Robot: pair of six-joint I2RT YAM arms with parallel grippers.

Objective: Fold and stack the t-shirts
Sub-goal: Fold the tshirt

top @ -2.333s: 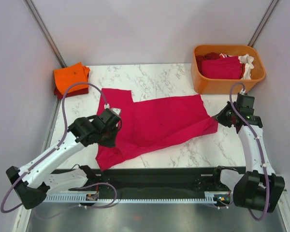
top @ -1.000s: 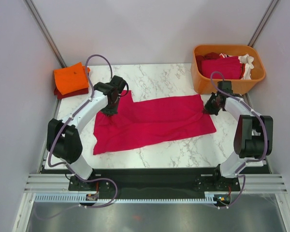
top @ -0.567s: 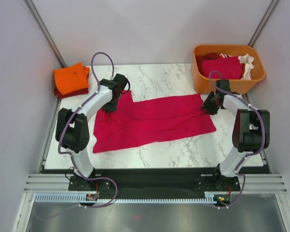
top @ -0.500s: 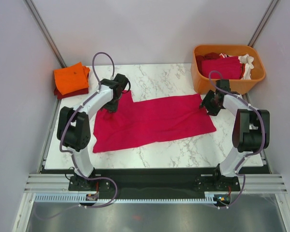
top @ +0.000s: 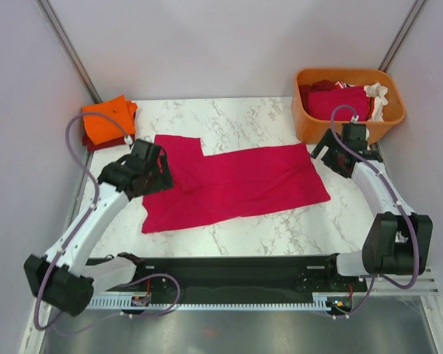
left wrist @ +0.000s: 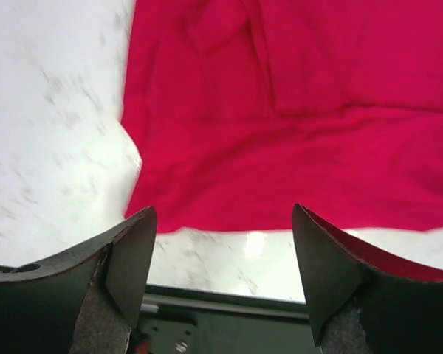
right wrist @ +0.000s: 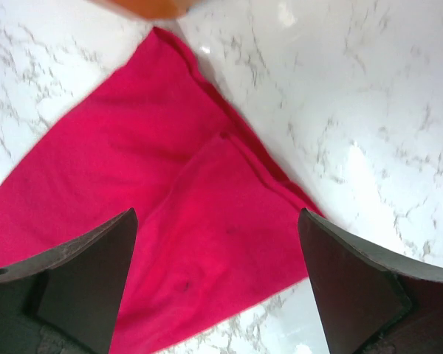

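Left gripper [left wrist: 221, 214]: jaws apart, nothing between them; above the left edge of the pink shirt [top: 236, 184], left of centre.
Right gripper [right wrist: 215, 214]: jaws wide apart, empty; over that shirt's upper right corner.
Pink shirt: lies spread, centre of table [top: 258, 118].
Orange shirt [top: 107, 122]: folded, upper left, atop dark red shirt [top: 96, 142].
Tub [top: 332, 131]: upper right, holds red and white shirts [top: 343, 102].

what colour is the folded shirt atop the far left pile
Orange; that folded cloth shirt shows best in top external view.
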